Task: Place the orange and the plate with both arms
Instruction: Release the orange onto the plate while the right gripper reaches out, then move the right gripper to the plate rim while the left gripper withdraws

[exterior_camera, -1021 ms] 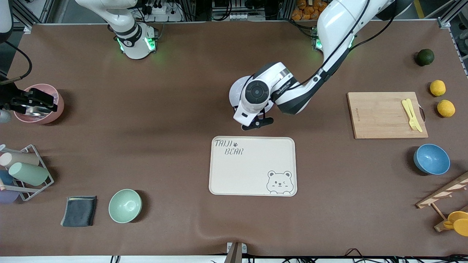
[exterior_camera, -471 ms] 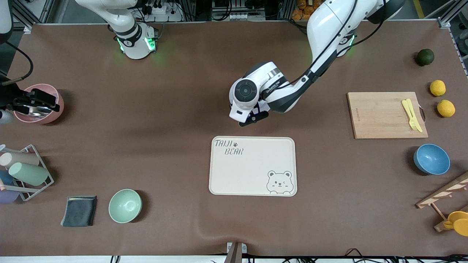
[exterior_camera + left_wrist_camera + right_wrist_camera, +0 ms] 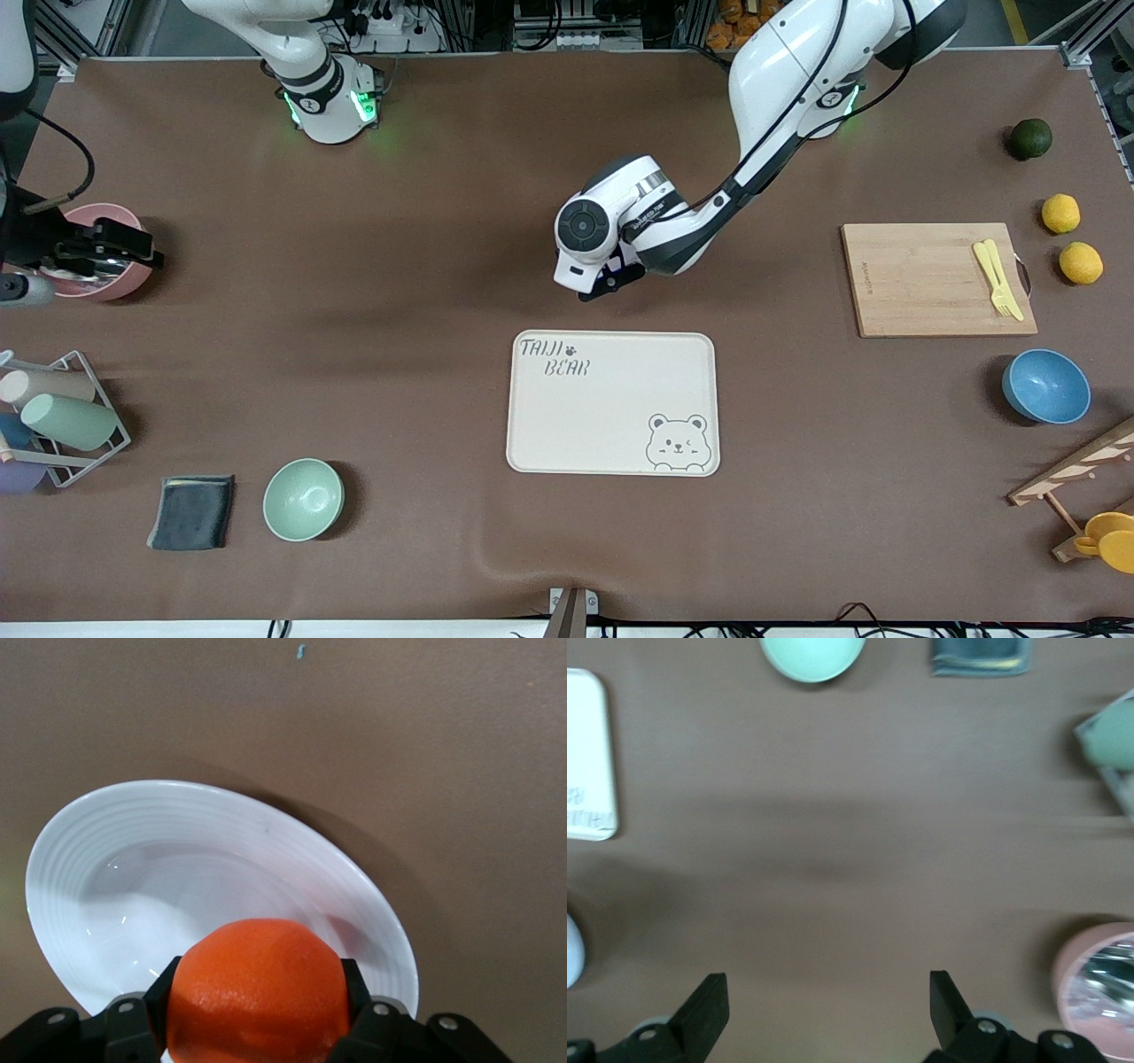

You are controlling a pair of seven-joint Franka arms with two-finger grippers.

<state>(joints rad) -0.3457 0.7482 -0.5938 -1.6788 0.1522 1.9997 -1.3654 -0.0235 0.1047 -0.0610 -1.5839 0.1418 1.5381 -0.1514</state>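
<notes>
In the left wrist view, the left gripper [image 3: 257, 1028] is clamped on the orange [image 3: 259, 992] at the frame's lower centre, above the white plate [image 3: 106, 842]. Near the front view's centre, that gripper [image 3: 602, 285] hangs above the bear-printed tray [image 3: 611, 416]. At far left, the right gripper [image 3: 133, 248] is spread wide and empty over the pink cup [image 3: 115, 282]
</notes>
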